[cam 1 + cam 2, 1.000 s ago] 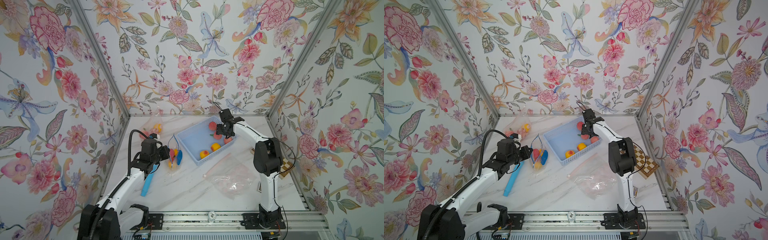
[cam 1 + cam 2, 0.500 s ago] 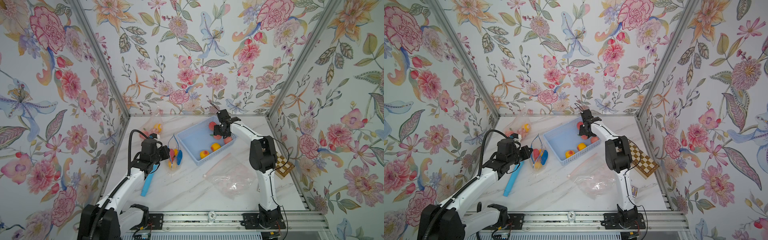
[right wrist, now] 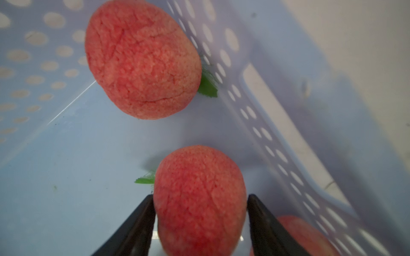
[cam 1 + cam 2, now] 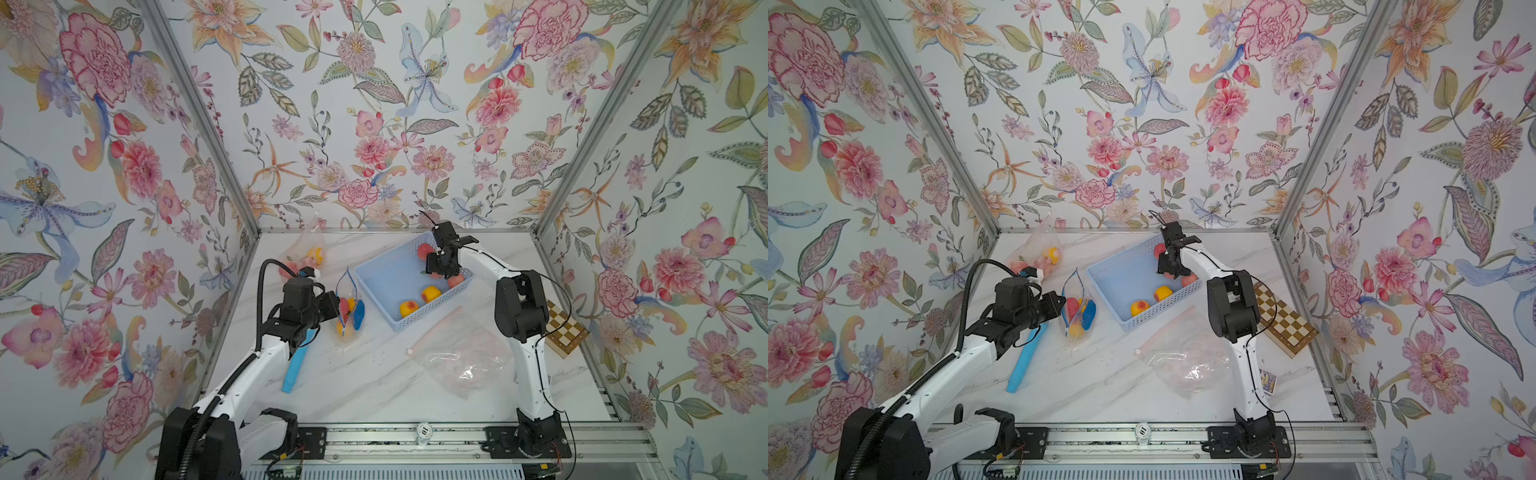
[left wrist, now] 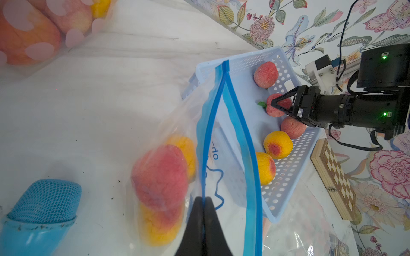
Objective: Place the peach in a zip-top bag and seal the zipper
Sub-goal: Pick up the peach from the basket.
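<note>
A red peach (image 3: 197, 172) with a green leaf sits low in the pale blue basket (image 4: 388, 278). My right gripper (image 3: 199, 196) reaches into the basket, with one finger pressed against each side of that peach (image 5: 277, 106). In both top views the right gripper (image 4: 437, 269) (image 4: 1169, 272) is near the basket's far wall. My left gripper (image 5: 205, 199) is shut on the rim of the clear zip-top bag (image 5: 213, 124). It holds the blue-zippered mouth up and agape beside the basket. Inside the bag (image 4: 351, 309) lie a red peach and yellow ones.
More peaches lie loose in the basket (image 4: 409, 308) (image 4: 424, 250). A second bag of peaches (image 4: 307, 257) sits at the back left. A blue mesh-tipped tube (image 4: 295, 365) lies under my left arm. A flat pink-printed bag (image 4: 465, 357) and a chessboard (image 4: 565, 328) are on the right.
My right gripper has shifted a little inside the basket, and its jaws have narrowed onto the red peach. The left arm and the bag have not moved.
</note>
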